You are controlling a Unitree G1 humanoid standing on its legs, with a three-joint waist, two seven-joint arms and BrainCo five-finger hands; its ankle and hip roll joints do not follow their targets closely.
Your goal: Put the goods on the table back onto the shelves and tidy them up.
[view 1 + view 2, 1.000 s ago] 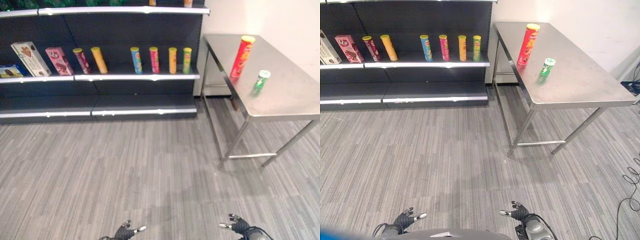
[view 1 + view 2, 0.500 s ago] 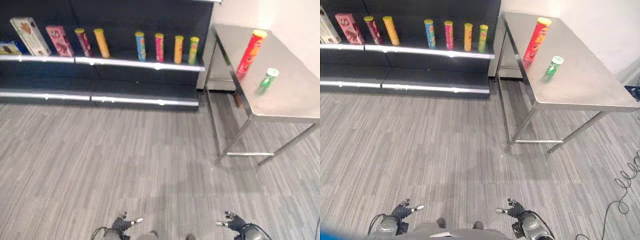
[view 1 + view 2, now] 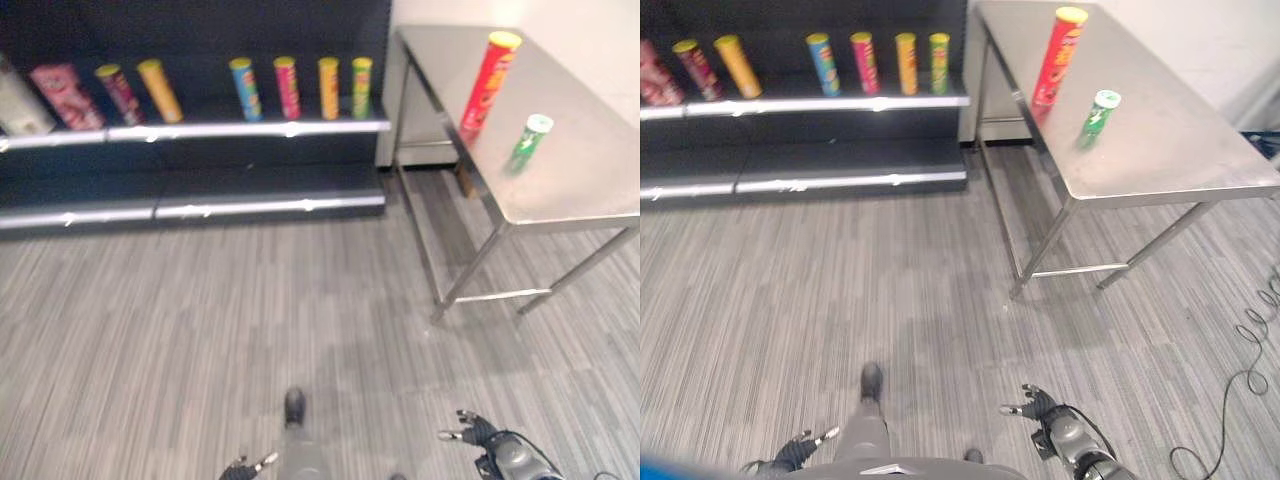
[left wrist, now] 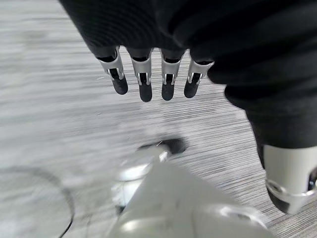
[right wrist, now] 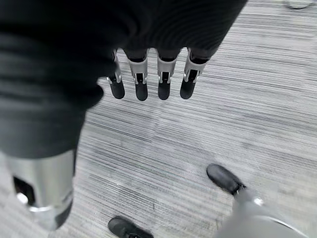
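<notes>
The 2 goods left to shelve stand on the steel table [image 3: 560, 190] at the right: a tall red can [image 3: 487, 82] by the middle of the table's left edge, and a short green can [image 3: 525, 142] just beside it, nearer the front edge. Both are upright and apart from each other. The dark shelf [image 3: 250, 130] to the left already carries a row of cans, 4 of them grouped at its right end (blue, pink, orange, green) with 2 more and some boxes further left.

Both hands hang low over the grey floor, well apart from the table. The left hand [image 4: 148, 79] has its fingers straight and relaxed, thumb apart, holding nothing; the right hand [image 5: 148, 77] is the same, fingers extended and empty.

The robot stands out on the floor, and I judge the step in hand to be the approach to the table, so the risks lie in the reach to come:

- The red can is tall and narrow. A hand that arrives high on it, or brushes it with straight fingers before curling, would likely tip it, and it could roll off the table.
- The green can stands between the front edge and the red one, so a reach past it may knock it over.
- The table's legs and front edge could be bumped if the robot walks in too close.
- On the shelf, the standing cans are close together; a careless placement could topple several.
</notes>
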